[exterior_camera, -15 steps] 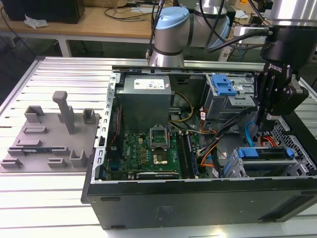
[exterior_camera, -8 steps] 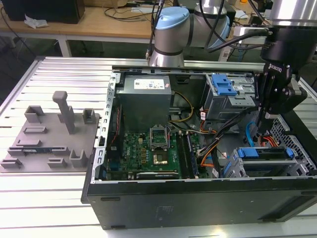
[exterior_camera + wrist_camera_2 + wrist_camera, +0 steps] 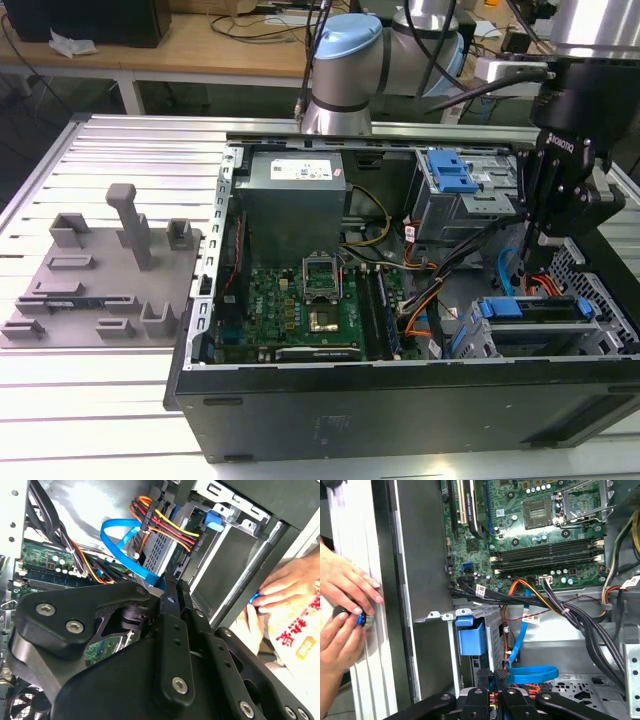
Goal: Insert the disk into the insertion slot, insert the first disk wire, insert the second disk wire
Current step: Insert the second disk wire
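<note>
The disk [image 3: 530, 309], silver in a bright blue carrier, sits inside the insertion slot [image 3: 600, 335], the low grey cage at the case's front on the exterior view's right. Its blue carrier end [image 3: 471, 640] faces the wrist camera. My gripper [image 3: 536, 244] hangs just behind the cage, above the disk's rear. Its fingers [image 3: 170, 630] are drawn together and pinch the black connector [image 3: 501, 674] of a flat blue wire [image 3: 532, 674] that loops beside the disk. A red, yellow and black wire bundle [image 3: 167, 526] runs to a plug near the cage.
The taller grey cage with a blue latch [image 3: 452, 178] stands behind the gripper. The motherboard [image 3: 300, 305] and power supply [image 3: 292, 200] lie toward the exterior view's left. A person's hands [image 3: 345, 600] rest outside the case wall. A grey fixture plate [image 3: 95, 280] lies beside the case.
</note>
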Available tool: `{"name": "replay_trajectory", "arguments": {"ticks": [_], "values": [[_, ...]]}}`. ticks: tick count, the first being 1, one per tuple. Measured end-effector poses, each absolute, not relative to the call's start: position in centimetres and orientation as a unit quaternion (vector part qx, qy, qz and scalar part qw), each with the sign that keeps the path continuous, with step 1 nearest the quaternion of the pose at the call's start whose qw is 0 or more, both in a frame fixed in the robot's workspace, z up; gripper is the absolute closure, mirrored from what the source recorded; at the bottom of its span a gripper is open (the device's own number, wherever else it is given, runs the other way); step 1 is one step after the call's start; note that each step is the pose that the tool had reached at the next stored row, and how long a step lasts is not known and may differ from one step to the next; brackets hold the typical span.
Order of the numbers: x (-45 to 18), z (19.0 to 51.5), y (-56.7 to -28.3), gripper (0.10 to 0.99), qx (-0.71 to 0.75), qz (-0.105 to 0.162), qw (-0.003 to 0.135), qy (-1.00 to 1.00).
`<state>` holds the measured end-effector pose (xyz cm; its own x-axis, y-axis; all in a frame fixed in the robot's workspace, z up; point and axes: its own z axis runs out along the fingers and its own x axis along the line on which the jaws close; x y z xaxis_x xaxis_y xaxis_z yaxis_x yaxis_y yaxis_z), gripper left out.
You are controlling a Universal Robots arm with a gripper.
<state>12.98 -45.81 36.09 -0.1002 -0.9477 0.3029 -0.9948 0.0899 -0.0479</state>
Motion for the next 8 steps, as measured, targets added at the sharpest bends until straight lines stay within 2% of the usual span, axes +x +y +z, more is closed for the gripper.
{"name": "replay_trajectory", "arguments": {"ticks": [8], "values": [[12.7, 36.13, -46.51, 0.925, 0.676, 0.101, 0.073, -0.726]]}}
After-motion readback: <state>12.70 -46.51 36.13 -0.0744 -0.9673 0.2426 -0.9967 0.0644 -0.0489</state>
